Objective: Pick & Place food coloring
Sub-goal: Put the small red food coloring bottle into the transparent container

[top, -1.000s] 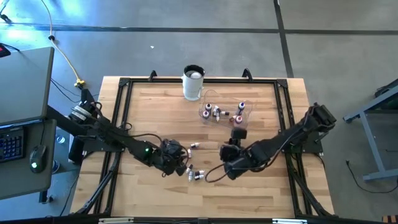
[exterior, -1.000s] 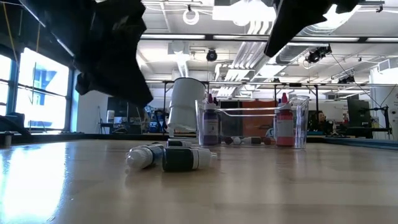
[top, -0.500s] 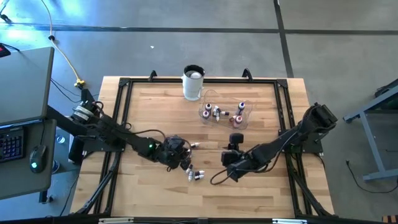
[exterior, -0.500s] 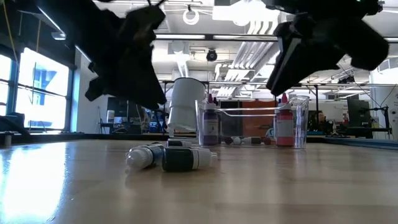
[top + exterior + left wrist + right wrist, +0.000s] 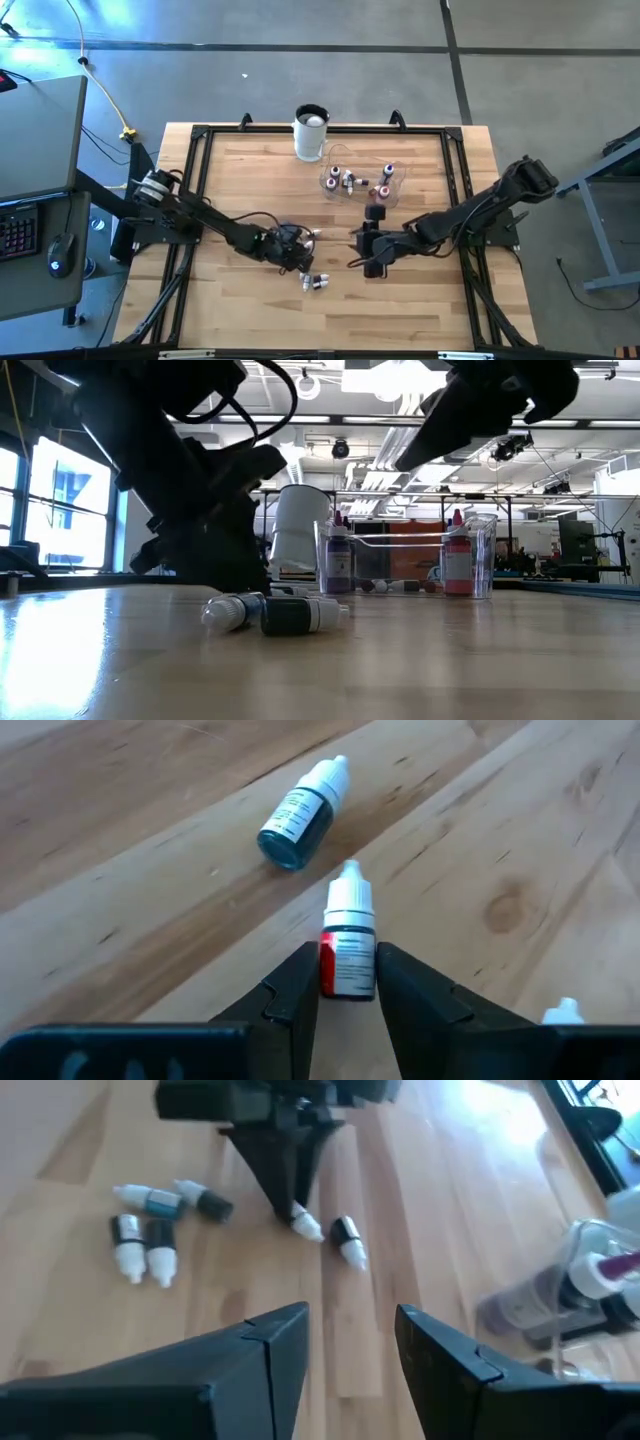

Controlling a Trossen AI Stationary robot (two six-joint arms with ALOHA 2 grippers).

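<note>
High view: left pincer (image 5: pixel 303 243) low on the counter (image 5: pixel 230 165) among loose bottles (image 5: pixel 316 283); right pincer (image 5: pixel 366 252) hovers near, bowl (image 5: pixel 358 181) beyond; risk of arms clashing, they sit close
Low view: two bottles lie in front, more stand in the bowl; a nudge could roll them
Left wrist: fingers (image 5: pixel 300 985) straddle the red bottle (image 5: pixel 347 952), pinch looks shallow, may slip
Right wrist: right pincer (image 5: pixel 348 1342) spread, empty
</note>
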